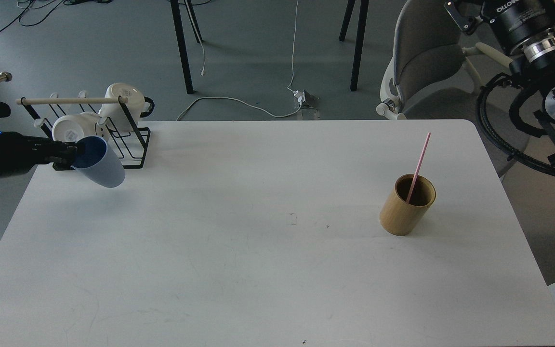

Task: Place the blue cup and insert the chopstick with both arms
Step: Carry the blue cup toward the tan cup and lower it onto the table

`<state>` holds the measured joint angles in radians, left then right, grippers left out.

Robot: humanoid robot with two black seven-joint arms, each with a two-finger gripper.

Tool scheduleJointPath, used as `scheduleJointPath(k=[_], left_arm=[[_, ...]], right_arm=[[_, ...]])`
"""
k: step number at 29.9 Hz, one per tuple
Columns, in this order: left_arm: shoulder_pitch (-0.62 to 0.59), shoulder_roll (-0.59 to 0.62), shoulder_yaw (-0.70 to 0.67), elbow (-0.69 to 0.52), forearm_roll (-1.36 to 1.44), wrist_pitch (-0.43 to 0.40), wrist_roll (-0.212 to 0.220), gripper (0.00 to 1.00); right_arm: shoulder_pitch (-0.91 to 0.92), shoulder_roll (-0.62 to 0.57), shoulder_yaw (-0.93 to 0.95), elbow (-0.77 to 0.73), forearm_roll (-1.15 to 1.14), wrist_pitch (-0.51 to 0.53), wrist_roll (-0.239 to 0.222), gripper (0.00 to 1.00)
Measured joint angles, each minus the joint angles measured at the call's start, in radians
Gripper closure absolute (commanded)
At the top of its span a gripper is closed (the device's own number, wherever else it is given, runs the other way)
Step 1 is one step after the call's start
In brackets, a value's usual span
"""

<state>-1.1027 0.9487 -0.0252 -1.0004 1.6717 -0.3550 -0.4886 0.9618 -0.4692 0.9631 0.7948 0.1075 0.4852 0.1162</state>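
Blue cup [99, 161], light and rigid, hangs tilted near the worktop's [258, 270] far-left corner, your left pincer [72, 153] clamping its rim; grip the slender chopstick [418, 166] up high.

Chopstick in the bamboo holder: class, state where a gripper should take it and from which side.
Grip the chopstick on its free upper part, above the bamboo holder's rim, coming from above. Its lower end is inside the holder, and it leans up and away, so only that part is exposed.
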Motion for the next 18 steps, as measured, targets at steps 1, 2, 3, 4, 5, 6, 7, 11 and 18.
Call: scheduleJointPath(k=[1, 2, 3, 4, 5, 6, 7, 11, 18], left_arm=[[-0.033, 0.000, -0.001, -0.049, 0.001, -0.038, 0.000, 0.96], [-0.065, -0.001, -0.002, -0.101, 0.002, -0.074, 0.000, 0.96], [-0.094, -0.004, -0.002, -0.150, 0.004, -0.101, 0.000, 0.96], [-0.114, -0.007, -0.002, -0.186, 0.005, -0.115, 0.000, 0.96], [-0.135, -0.017, -0.003, -0.216, 0.007, -0.124, 0.008, 0.96], [-0.152, -0.041, -0.004, -0.235, 0.009, -0.129, 0.022, 0.96], [-0.163, -0.074, -0.004, -0.244, 0.010, -0.131, 0.040, 0.96], [-0.190, -0.264, -0.001, -0.257, 0.014, -0.134, 0.112, 0.96], [-0.195, -0.519, 0.007, -0.176, 0.090, -0.134, 0.181, 0.96]], right_arm=[[0.011, -0.010, 0.000, 0.000, -0.002, -0.002, -0.001, 0.01], [0.019, -0.018, -0.001, 0.000, -0.004, -0.003, -0.002, 0.01], [0.024, -0.023, -0.001, 0.000, -0.004, -0.006, -0.002, 0.01], [0.030, -0.028, -0.001, 0.000, -0.005, -0.011, -0.003, 0.01], [0.033, -0.030, 0.000, 0.000, -0.005, -0.020, -0.004, 0.01], [0.036, -0.031, 0.000, 0.000, -0.005, -0.030, -0.004, 0.01], [0.040, -0.032, 0.000, 0.000, -0.005, -0.043, -0.004, 0.01], [0.046, -0.032, 0.001, 0.005, -0.005, -0.086, -0.005, 0.01], [0.052, -0.046, -0.001, 0.010, -0.005, -0.105, -0.007, 0.01]])
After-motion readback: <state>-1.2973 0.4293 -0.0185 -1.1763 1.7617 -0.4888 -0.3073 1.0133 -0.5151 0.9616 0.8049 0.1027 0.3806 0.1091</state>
